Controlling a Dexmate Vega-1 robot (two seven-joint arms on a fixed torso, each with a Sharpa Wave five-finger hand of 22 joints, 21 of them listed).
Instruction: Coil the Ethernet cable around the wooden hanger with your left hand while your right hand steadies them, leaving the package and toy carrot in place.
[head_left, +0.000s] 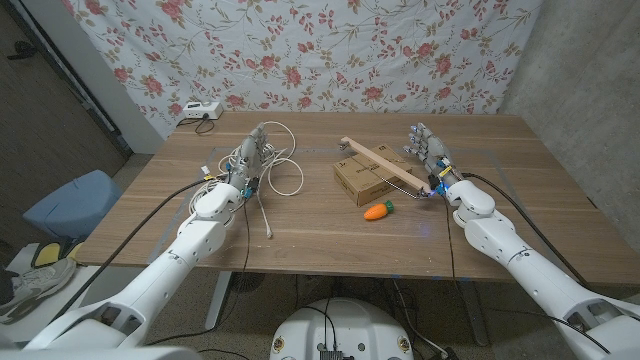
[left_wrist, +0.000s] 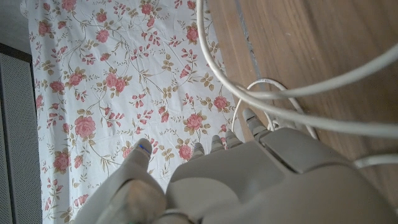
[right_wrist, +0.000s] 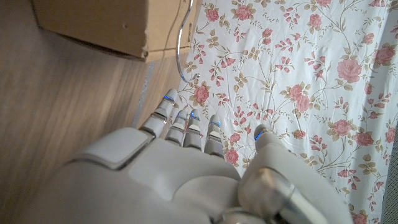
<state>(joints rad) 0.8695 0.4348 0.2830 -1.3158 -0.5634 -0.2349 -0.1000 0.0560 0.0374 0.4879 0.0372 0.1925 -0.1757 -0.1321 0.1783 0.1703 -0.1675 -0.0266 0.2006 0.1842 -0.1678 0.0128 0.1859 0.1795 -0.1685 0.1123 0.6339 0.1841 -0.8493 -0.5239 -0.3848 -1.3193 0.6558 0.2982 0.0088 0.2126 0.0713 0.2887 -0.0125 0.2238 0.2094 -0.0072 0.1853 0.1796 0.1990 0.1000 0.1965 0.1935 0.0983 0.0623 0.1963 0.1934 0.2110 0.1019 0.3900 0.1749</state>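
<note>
The white Ethernet cable (head_left: 287, 172) lies in loose loops on the table's left half. My left hand (head_left: 254, 157) stands among the loops with its fingers straight, gripping nothing; strands of the cable (left_wrist: 292, 93) cross close over that hand (left_wrist: 249, 180). The wooden hanger (head_left: 378, 163) lies slantwise on the cardboard package (head_left: 358, 182), its metal hook (head_left: 418, 189) toward my right hand (head_left: 428, 150). That hand stands just right of the package, fingers forward and apart, holding nothing. The orange toy carrot (head_left: 377, 211) lies in front of the package. The right wrist view has the package (right_wrist: 93, 25) and hook (right_wrist: 180, 43) beyond my right hand (right_wrist: 174, 174).
A small white device (head_left: 200, 110) with a lead sits at the table's far left corner. One end of the cable (head_left: 266, 218) trails toward the front edge. A blue seat (head_left: 68, 202) stands left of the table. A floral curtain hangs behind.
</note>
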